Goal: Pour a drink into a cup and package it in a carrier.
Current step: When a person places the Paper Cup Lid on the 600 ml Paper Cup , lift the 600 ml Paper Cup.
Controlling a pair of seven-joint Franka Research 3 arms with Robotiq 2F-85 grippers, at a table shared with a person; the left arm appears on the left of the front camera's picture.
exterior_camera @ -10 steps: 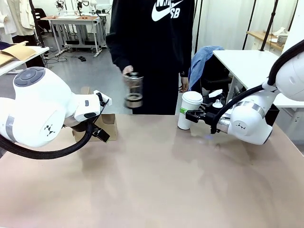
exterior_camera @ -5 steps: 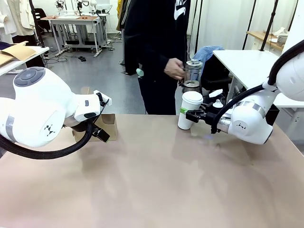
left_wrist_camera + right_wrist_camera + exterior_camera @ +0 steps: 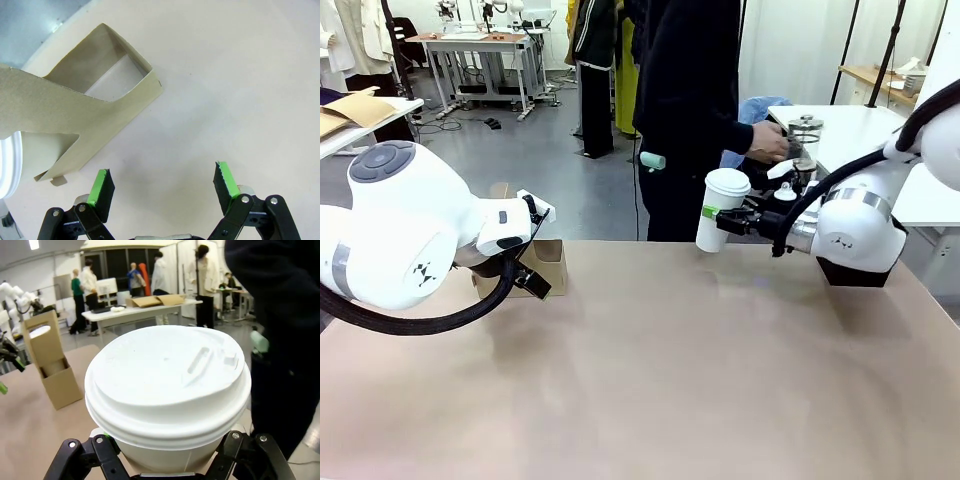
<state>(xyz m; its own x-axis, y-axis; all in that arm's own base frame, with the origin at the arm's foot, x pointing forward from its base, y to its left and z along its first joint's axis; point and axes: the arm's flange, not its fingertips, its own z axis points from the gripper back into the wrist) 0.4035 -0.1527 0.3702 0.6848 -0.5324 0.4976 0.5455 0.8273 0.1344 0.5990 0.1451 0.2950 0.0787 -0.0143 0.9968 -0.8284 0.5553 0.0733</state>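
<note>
Front view: the right end effector [image 3: 720,226], clamped on the lidded cup [image 3: 724,196], now holds it clear of the counter [image 3: 650,380] where it stood a moment ago, so the trip to the carrier [image 3: 550,262] seems begun. The person's hand [image 3: 770,143] has moved the carafe [image 3: 805,133] to the side counter [image 3: 845,125].

Left wrist view: the left end effector [image 3: 162,181] gapes wide, empty, beside the carrier.

Right wrist view: its fingers grip the cup below the lid.

A tan table [image 3: 650,380] filled the near side, with grey floor [image 3: 510,160] beyond it. A metal-legged bench [image 3: 470,42] stood far left, a white table [image 3: 850,125] far right before a pale wall [image 3: 790,45]. A ceiling light [image 3: 34,244] glowed overhead.
</note>
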